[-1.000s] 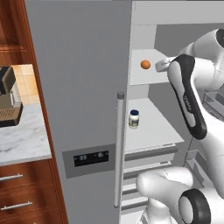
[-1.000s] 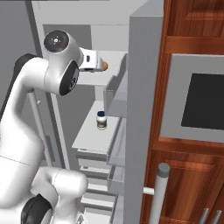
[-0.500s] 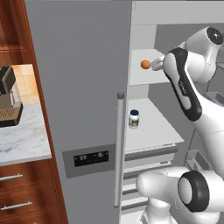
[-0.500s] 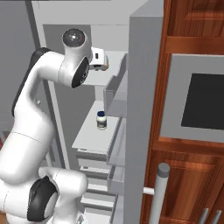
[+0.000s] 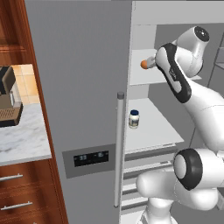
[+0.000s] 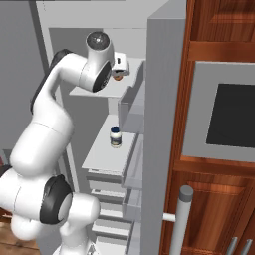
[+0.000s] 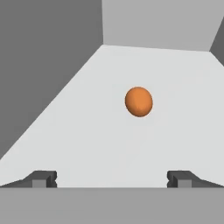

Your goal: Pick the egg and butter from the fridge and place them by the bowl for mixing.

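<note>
The egg [image 7: 138, 101] sits alone on the fridge's [image 5: 83, 87] upper white shelf [image 7: 109, 144]. The gripper [image 7: 111, 178] points at it with fingers spread wide and holding nothing, so the egg can fit between them.

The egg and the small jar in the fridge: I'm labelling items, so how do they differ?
The egg is a plain orange oval; the jar is an upright cylinder with a dark lid and pale body. The egg lies on the upper shelf, the jar on the shelf below. The open gripper faces the egg, not the jar. Both sit near their shelves' front edges.
</note>
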